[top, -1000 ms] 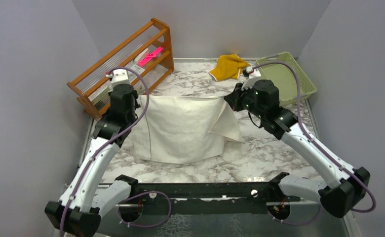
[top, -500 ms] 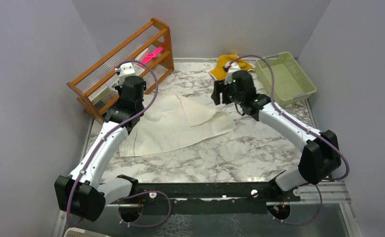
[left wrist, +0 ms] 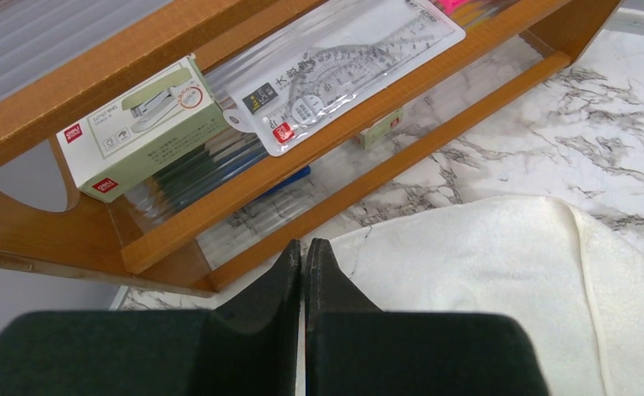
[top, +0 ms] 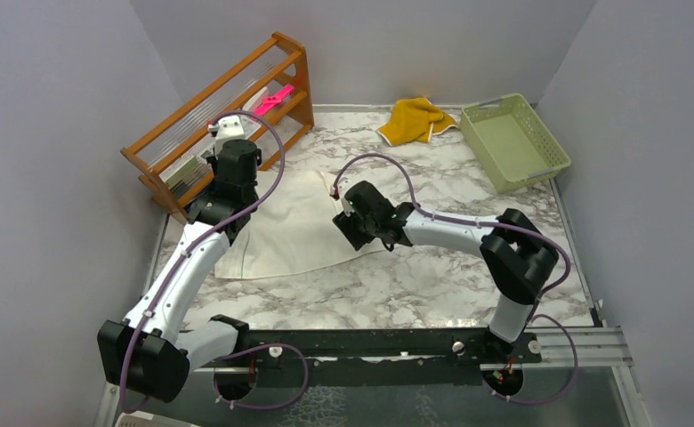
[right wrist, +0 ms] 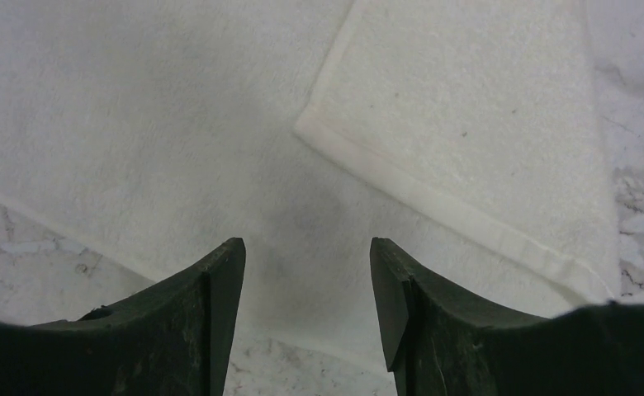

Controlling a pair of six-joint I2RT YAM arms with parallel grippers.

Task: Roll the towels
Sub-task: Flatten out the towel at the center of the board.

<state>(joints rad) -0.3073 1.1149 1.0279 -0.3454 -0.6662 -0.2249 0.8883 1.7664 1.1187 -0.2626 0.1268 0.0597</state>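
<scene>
The cream towel (top: pixel 281 233) lies flat on the surface (top: pixel 432 280), one corner folded over. The right end effector (right wrist: pixel 306 272) hovers wide and empty above that fold's hem. The left end effector (left wrist: pixel 302 247) is pinched closed at the towel's far edge, beside the wooden rack (left wrist: pixel 434 142). The yellow towel (top: pixel 415 120) lies crumpled near the basket (top: pixel 512 142), well apart.

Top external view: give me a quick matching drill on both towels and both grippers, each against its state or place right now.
Things:
1. cream-white towel
2. mustard-yellow towel
3. left gripper
4. right gripper

States:
A. crumpled at the far edge
B. open, above the cream-white towel
C. spread out, one corner folded over
D. shut, next to the wooden rack

Pairs: 1-C, 2-A, 3-D, 4-B
</scene>
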